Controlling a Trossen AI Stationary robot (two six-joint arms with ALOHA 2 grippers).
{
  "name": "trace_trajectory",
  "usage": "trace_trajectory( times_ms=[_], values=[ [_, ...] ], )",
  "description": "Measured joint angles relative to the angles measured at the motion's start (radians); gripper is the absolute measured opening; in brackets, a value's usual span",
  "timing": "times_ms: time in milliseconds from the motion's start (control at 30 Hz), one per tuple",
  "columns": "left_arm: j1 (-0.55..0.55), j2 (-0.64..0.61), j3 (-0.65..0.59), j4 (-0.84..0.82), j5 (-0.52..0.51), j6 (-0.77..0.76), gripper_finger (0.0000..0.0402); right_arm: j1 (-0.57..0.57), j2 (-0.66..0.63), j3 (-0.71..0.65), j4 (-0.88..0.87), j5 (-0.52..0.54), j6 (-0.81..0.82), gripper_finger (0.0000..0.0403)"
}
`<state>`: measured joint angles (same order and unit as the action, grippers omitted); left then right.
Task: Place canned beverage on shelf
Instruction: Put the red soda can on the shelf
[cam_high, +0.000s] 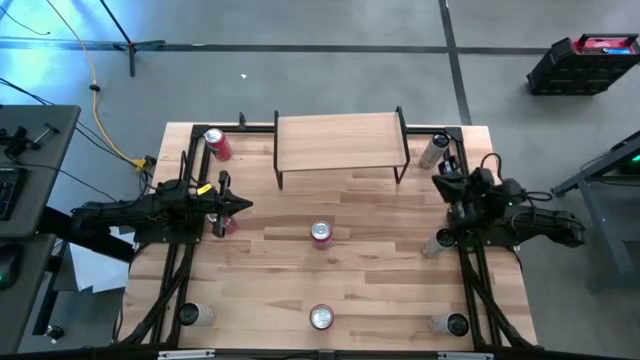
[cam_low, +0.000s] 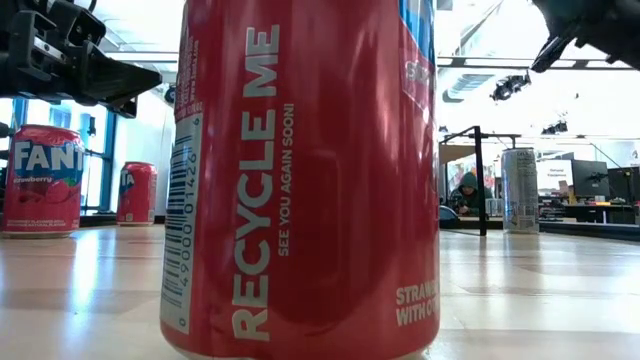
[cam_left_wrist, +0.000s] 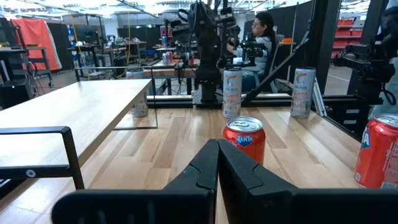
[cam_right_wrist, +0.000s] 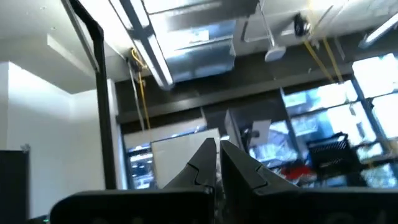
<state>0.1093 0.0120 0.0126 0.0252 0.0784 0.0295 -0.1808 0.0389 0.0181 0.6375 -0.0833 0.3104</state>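
A red cylindrical aluminium soda can (cam_high: 320, 233) stands mid-table before the plank-topped black-legged shelf (cam_high: 340, 142), likely smooth, thin-walled and best pinched around its middle; the overhead and left wrist views show this layout, with left gripper (cam_high: 243, 204) and right gripper (cam_high: 441, 179) both pressed together, empty.

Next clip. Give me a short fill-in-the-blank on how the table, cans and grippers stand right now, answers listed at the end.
1. The wooden top of the shelf holds ____ cans.
2. The can at the middle of the table is ____ in colour.
3. The left gripper has its fingers ____ and holds nothing.
4. In its own wrist view the right gripper points up at the ____, not at the table.

Missing words: no; red; shut; ceiling
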Motion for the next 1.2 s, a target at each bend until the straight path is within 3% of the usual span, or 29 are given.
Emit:
trace_trajectory(
  times_ms=[300,467,633,800,1067,1200],
  values=[
    [0.000,0.000,0.000,0.000,0.000,0.000,0.0003,0.114,0.350,0.038,0.238,-0.006,-0.132,0.0009],
    [0.000,0.000,0.000,0.000,0.000,0.000,0.0003,0.197,0.607,0.213,0.238,-0.053,-0.220,0.0009],
    [0.000,0.000,0.000,0.000,0.000,0.000,0.0003,0.226,0.843,0.418,0.103,0.003,-0.244,0.0033],
    [0.000,0.000,0.000,0.000,0.000,0.000,0.0003,0.230,1.053,0.623,-0.089,-0.003,-0.235,0.0111],
    [0.000,0.000,0.000,0.000,0.000,0.000,0.0003,0.230,1.277,0.948,-0.521,0.005,-0.233,0.0284],
    [0.000,0.000,0.000,0.000,0.000,0.000,0.0003,0.234,1.373,1.071,-0.680,0.005,-0.312,0.0342]
  ],
)
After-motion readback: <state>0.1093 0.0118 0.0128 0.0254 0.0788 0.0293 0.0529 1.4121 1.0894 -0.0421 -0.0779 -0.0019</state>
